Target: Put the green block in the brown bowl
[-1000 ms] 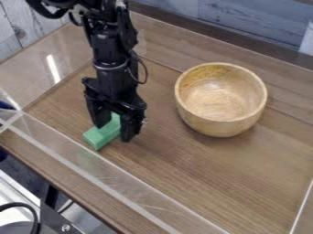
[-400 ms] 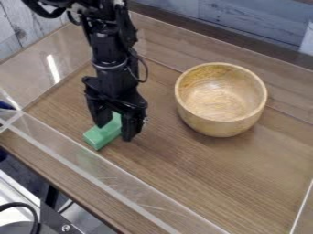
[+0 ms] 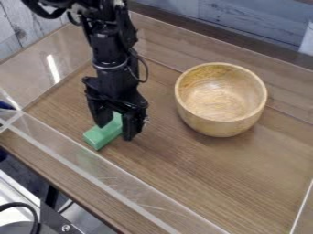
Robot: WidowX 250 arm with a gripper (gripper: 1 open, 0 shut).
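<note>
A single black robot arm is seen reaching down from the upper left onto a wood-grain table. The gripper is pointed straight down, with its two black fingers spread wide apart and lowered to table level. The green block is observed lying flat on the table between the fingers, its near end sticking out toward the lower left of the gripper. The fingers are set on either side of the block; whether they touch it cannot be told, since the far part of the block is hidden behind the gripper body. The block is not lifted. The brown bowl is found upright on the table to the right of the gripper, well apart from the block, and its wooden interior is seen with nothing inside. A clear plastic wall is noted along the near edge of the table, with a second clear panel at the left. A pale plank surface is visible behind the table.
</note>
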